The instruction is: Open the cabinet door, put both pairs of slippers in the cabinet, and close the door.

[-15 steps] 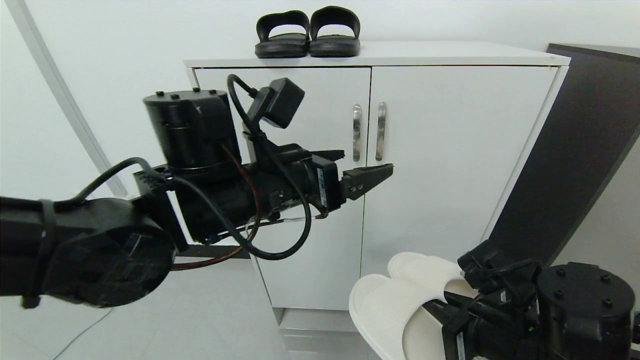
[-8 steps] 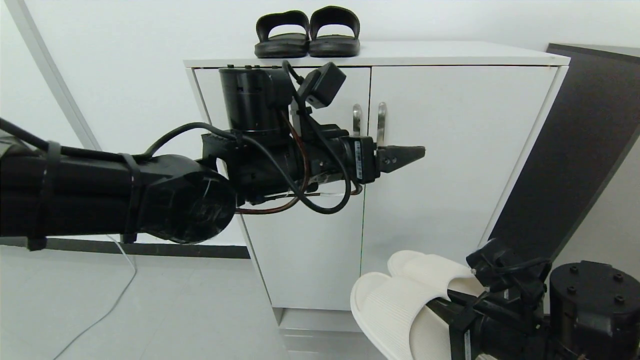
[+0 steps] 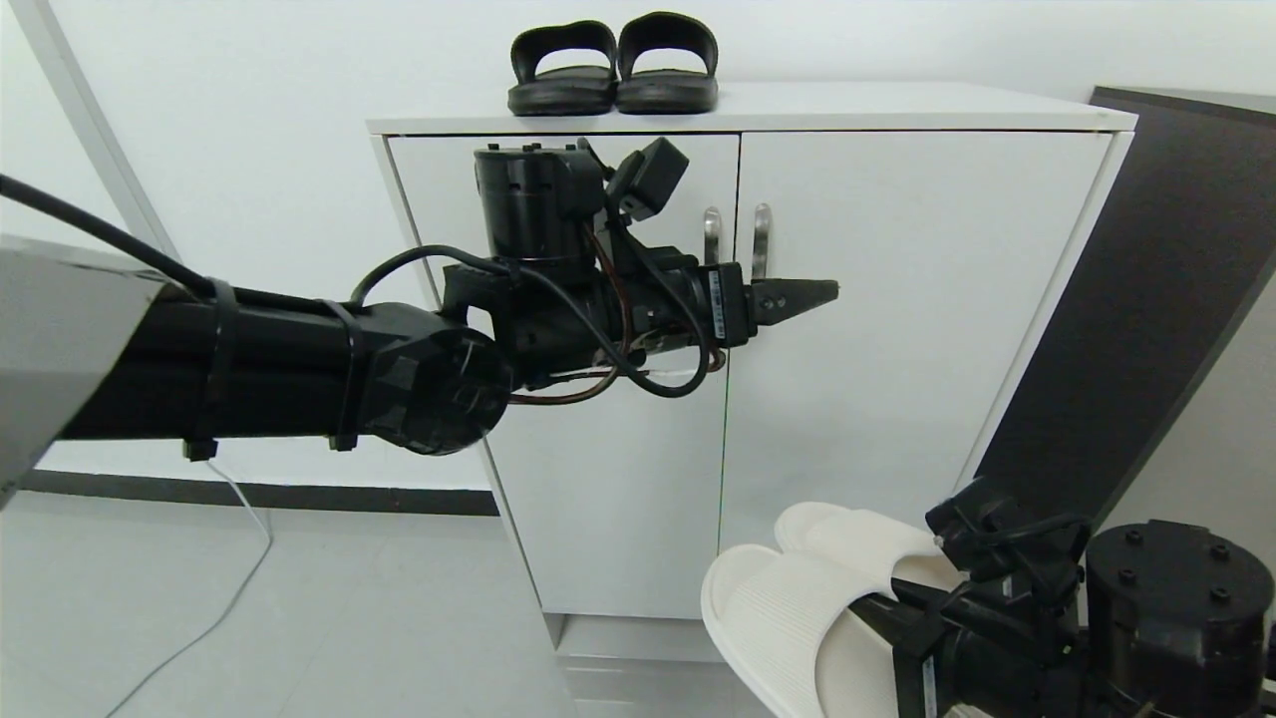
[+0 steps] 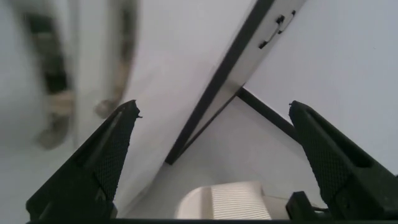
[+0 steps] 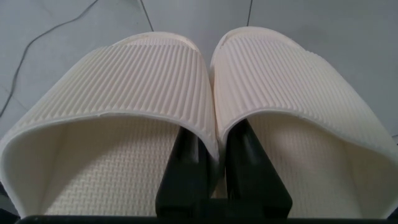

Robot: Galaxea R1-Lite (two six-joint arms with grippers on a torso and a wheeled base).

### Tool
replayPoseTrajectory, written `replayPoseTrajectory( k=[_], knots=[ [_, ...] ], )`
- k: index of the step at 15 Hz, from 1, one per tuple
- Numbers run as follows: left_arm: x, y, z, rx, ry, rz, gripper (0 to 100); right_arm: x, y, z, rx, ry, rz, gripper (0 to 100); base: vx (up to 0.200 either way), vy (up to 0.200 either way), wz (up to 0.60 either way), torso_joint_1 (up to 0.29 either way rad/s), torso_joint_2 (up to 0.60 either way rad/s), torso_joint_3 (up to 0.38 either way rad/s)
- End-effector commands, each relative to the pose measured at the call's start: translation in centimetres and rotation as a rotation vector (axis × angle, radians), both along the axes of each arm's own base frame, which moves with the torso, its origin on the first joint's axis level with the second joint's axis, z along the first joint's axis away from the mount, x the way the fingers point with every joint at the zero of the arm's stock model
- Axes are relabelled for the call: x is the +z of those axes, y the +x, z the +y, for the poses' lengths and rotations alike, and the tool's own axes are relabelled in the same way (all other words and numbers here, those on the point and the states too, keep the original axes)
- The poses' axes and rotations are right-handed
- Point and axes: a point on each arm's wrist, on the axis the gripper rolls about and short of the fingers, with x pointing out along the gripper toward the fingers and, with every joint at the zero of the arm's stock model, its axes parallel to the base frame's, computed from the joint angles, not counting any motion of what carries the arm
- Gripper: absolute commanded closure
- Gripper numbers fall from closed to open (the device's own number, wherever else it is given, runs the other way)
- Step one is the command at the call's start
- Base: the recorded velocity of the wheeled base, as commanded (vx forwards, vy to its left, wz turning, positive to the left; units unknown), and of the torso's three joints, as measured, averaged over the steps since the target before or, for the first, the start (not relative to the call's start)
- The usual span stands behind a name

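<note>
Big white cabinet, with both doors shut tight and only a thin line between them.

Down low in front of the cabinet, a pair of white slippers, side by side and pressed together, toes away from the arm and up toward the doors. Held up by the right gripper, with black fingers inside the slippers, squeezed tight on the two touching inner walls.

Up on top of the cabinet, above the left door and near the front edge, a pair of black slippers, flat on their soles, side by side and touching.

In front of the doors, near the middle line, the left gripper, with fingers spread wide apart and nothing between them.

Right behind its tip, two thin silver handles, upright, one on each door, with lower ends hidden by the gripper. Cannot tell whether touching a handle or just close.
</note>
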Motion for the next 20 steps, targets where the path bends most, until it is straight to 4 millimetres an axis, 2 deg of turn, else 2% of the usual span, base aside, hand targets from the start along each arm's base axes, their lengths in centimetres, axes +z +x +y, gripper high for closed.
replayPoseTrajectory(
  k=[1,4,11,16,17,20],
  knots=[
    [0.3,0.3,0.6,0.017,-0.006,-0.008,0,-0.2,0.1,0.1,-0.001,-0.008,0.007,100,0.000,0.000,0.00,0.000,0.00,0.000],
    [0.8,0.8,0.5,0.028,-0.020,-0.025,0,-0.2,0.1,0.1,-0.001,-0.008,0.007,100,0.000,0.000,0.00,0.000,0.00,0.000],
    [0.7,4.2,-0.9,0.073,-0.023,-0.032,0,-0.3,0.3,-0.1,-0.013,-0.011,0.010,100,0.000,0.000,0.00,0.000,0.00,0.000],
    [0.7,4.2,-1.1,0.074,-0.016,-0.019,0,-0.3,0.5,-0.2,-0.022,-0.009,0.009,100,0.000,0.000,0.00,0.000,0.00,0.000],
    [0.7,4.2,-1.1,0.073,-0.016,-0.019,100,-0.3,0.5,-0.2,-0.022,-0.009,0.009,100,0.000,0.000,0.00,0.000,0.00,0.000],
    [1.1,3.8,-0.9,0.073,-0.019,-0.022,100,-0.4,0.5,-0.2,-0.022,-0.012,0.011,100,0.000,0.000,0.00,0.000,0.00,0.000]
  ],
)
